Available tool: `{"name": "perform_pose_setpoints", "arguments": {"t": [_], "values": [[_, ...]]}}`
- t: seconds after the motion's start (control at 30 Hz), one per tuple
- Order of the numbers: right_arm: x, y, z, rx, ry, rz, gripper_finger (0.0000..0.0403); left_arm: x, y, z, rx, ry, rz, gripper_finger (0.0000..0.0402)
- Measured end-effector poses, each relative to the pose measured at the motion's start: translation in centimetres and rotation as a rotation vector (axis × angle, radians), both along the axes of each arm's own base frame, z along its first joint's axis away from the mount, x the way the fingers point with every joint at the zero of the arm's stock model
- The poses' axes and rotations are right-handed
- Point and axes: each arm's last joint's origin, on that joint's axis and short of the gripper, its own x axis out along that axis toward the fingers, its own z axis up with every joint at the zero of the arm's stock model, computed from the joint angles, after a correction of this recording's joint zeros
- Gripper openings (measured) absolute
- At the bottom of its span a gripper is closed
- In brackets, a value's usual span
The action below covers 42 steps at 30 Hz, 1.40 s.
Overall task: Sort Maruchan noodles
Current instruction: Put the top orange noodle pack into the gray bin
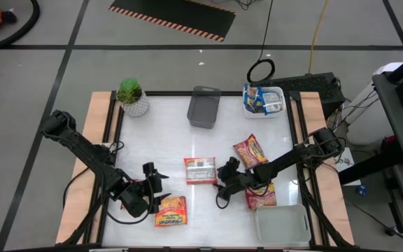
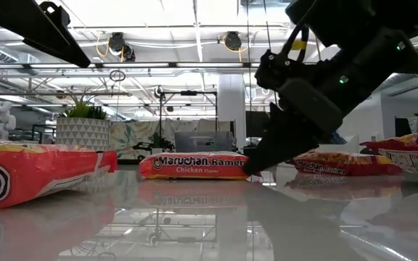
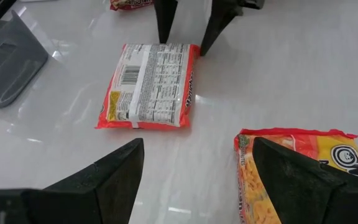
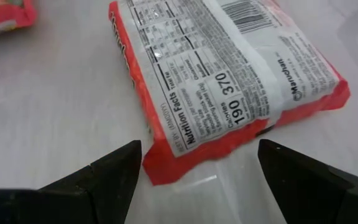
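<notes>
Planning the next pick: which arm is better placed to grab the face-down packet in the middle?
Right. The right gripper is open beside the face-down packet, fingers pointing at its edge. The left gripper sits farther back, nearer another packet.

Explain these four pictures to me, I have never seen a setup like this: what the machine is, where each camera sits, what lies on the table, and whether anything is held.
Two dark robot arms work at a white table. One picture looks straight down, one looks level across the tabletop, and one camera rides on each wrist. On the table lie ramen packets: a face-down packet in the middle, a packet by the left gripper, more on the right. There is also a grey tray, a white tray and a potted plant. The right gripper stands at the face-down packet's edge. Both have open jaws and hold nothing.
</notes>
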Motion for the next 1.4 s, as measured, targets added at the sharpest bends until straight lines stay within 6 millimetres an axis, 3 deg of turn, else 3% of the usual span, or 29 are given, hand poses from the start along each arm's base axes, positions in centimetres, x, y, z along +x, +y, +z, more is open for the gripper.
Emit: {"name": "perform_pose_setpoints", "arguments": {"t": [0.6,1.27,1.4], "values": [[-1.3,-1.1,-1.2,-0.001,0.025,-0.079,0.0314,0.0,0.0,0.0,-0.003,-0.001,0.003,0.0305],[-1.3,-1.1,-1.3,-0.018,0.030,-0.063,0.0313,0.0,0.0,0.0,0.009,-0.011,0.013,0.0305],[-1.3,-1.1,-1.3,-0.022,0.029,-0.055,0.0289,0.0,0.0,0.0,0.010,-0.013,0.014,0.0305]]}}
